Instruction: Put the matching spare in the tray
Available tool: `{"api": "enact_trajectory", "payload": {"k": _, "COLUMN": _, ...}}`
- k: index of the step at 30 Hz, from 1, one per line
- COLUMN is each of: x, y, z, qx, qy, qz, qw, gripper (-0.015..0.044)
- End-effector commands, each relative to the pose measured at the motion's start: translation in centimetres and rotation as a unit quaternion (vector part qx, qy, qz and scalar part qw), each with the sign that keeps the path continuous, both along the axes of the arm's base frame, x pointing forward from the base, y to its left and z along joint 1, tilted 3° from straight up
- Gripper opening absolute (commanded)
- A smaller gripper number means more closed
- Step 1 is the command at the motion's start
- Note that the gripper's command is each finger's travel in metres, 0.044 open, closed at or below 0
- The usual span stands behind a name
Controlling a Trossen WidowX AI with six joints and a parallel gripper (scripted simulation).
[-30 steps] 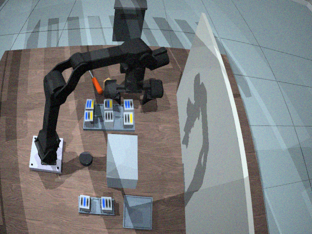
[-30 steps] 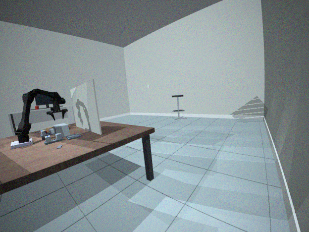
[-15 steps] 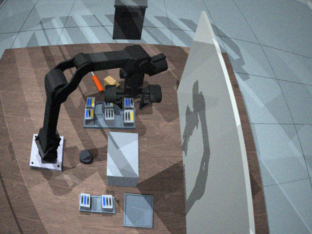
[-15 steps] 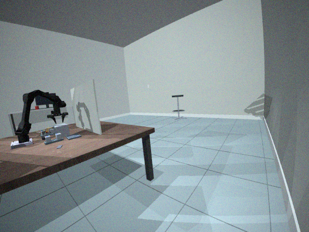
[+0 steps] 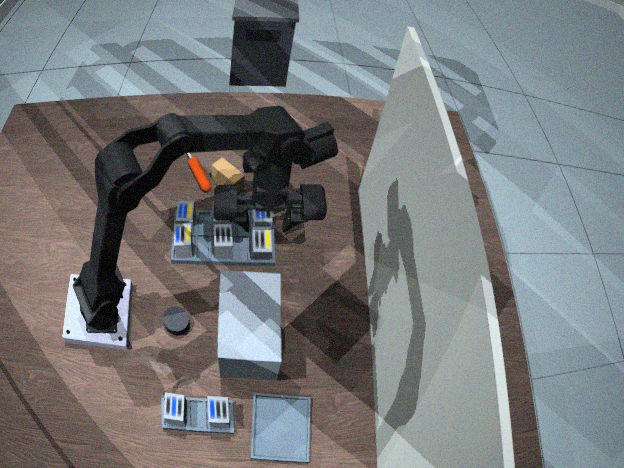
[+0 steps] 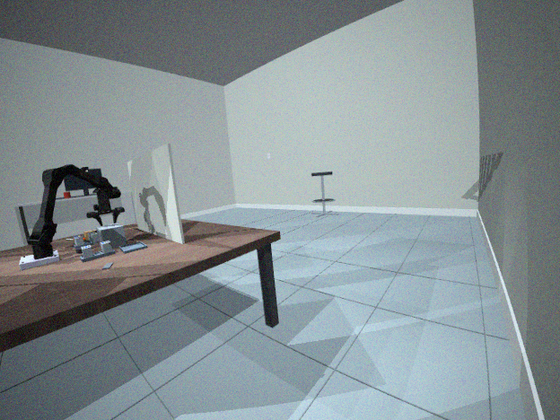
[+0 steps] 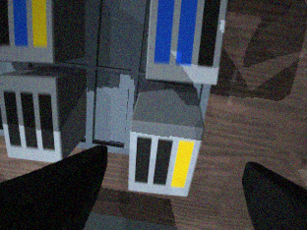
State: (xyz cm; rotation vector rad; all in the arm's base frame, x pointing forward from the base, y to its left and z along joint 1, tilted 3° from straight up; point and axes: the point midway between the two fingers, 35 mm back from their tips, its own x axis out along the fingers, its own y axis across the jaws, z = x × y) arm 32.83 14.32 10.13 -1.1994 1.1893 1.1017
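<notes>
My gripper (image 5: 268,226) (image 6: 108,223) (image 7: 176,163) is open and empty, above the right end of the six-slot rack (image 5: 223,260) (image 7: 110,118). The spare striped black, black, yellow (image 5: 262,240) (image 7: 162,162) shows between the fingertips in the wrist view, below them. Behind it stands a blue, blue, black spare (image 7: 183,34). An all-black-striped spare (image 5: 222,236) (image 7: 30,118) stands in the front middle slot. The large grey box (image 5: 249,317) (image 6: 111,234), perhaps the mounted unit, shows no code on its visible faces. The tray (image 5: 280,430) (image 6: 134,247) is empty.
A tall pale panel (image 5: 428,201) (image 6: 170,198) stands to the right. A small rack (image 5: 197,428) holds two striped blocks left of the tray. A dark disc (image 5: 176,320) lies near the arm's base. An orange screwdriver (image 5: 199,174) and tan block (image 5: 226,171) lie behind the six-slot rack.
</notes>
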Motion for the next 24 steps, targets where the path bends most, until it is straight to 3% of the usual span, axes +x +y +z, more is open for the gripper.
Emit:
{"api": "enact_trajectory", "payload": {"k": 1, "x": 0.0, "y": -0.1, "z": -0.9, "qx": -0.004, "qy": 0.003, "qz": 0.002, "qw": 1.000, "gripper": 0.0300}}
{"api": "enact_trajectory", "payload": {"k": 24, "x": 0.0, "y": -0.3, "z": -4.7, "qx": -0.004, "qy": 0.003, "qz": 0.002, "qw": 1.000, "gripper": 0.0300}}
